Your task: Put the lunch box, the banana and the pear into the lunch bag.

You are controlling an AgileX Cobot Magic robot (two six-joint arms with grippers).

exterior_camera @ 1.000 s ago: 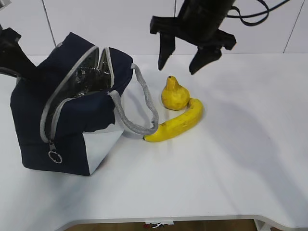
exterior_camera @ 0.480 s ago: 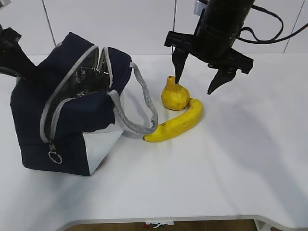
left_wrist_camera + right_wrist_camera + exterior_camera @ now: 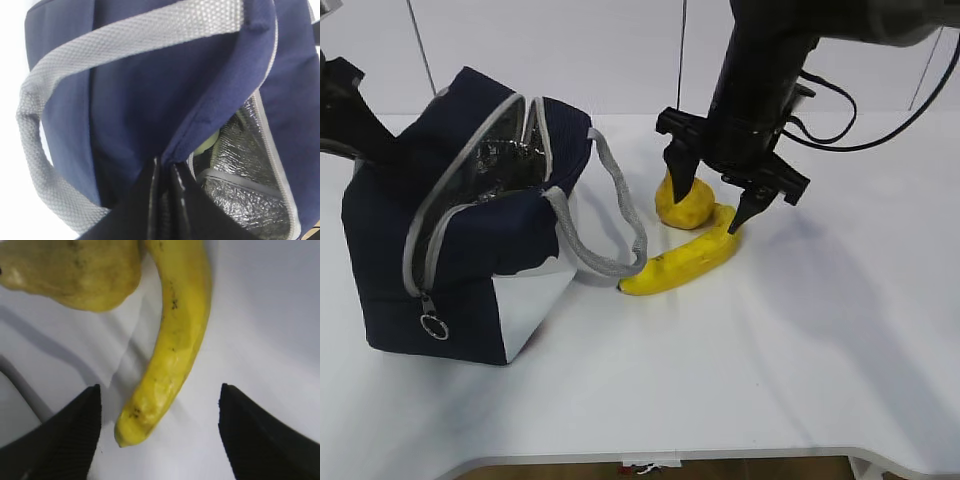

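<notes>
yellow banana point(image 3: 688, 259) and pear point(image 3: 684, 205) lie touching on the table beside the open bag point(image 3: 470, 230), unpacked, right gripper point(image 3: 712, 205) spread wide over them, left gripper point(image 3: 165, 200) pinching the bag's edge, box apparently inside.

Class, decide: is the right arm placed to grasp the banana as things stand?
Probably yes. The right end effector is open and straddles the banana; nothing lies between them, though the pear touches the banana nearby.
</notes>
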